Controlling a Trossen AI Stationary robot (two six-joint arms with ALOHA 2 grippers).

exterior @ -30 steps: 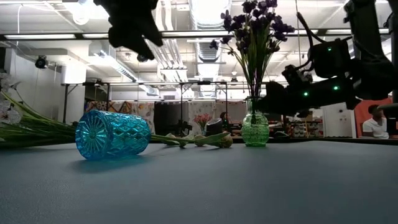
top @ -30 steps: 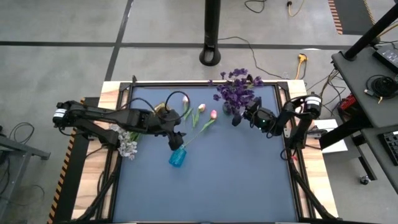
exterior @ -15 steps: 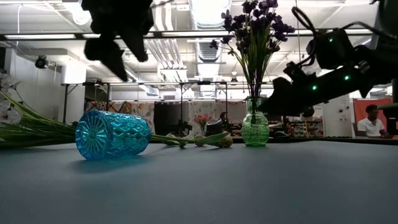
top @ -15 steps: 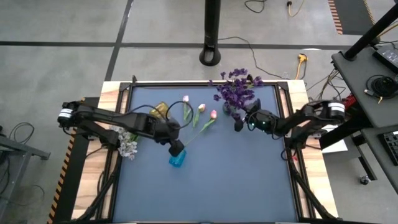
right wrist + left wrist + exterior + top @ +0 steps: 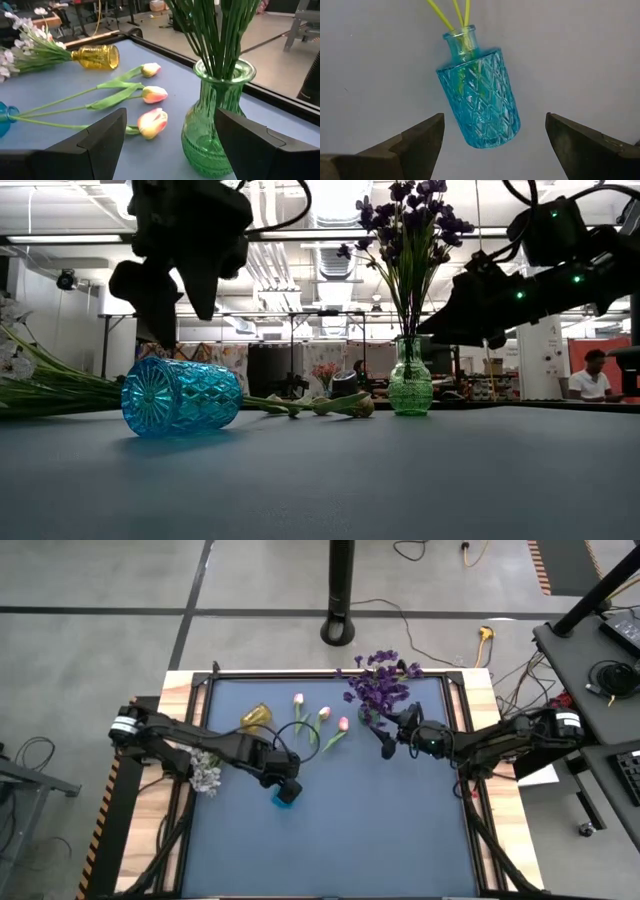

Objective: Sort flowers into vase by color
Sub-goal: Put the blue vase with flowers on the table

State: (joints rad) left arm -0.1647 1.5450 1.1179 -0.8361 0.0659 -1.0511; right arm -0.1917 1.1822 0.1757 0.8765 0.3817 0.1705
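A blue cut-glass vase (image 5: 479, 90) lies on its side on the table, with three green stems running into its neck. Their pink tulip buds (image 5: 322, 717) lie toward the far edge. My left gripper (image 5: 492, 145) hovers open above the vase (image 5: 180, 397), one finger on either side, touching nothing. A green vase (image 5: 217, 125) stands upright and holds the dark purple blooms (image 5: 380, 685). My right gripper (image 5: 170, 150) is open, just short of it on its near-right side. A yellow vase (image 5: 255, 718) lies on its side with the white-lavender sprigs (image 5: 205, 772) in it.
The table's raised black rim (image 5: 330, 673) runs along the far edge just behind the green vase. The tulip stems stretch across the middle between the two arms. Bare blue table top (image 5: 380, 830) lies toward the near edge. A person (image 5: 597, 375) sits in the room beyond.
My left gripper has moved toward the near edge and come down over the lying blue vase, staying open. My right arm has stretched out flatter toward the left, and its gripper has stayed beside the green vase. The vases and flowers have not moved.
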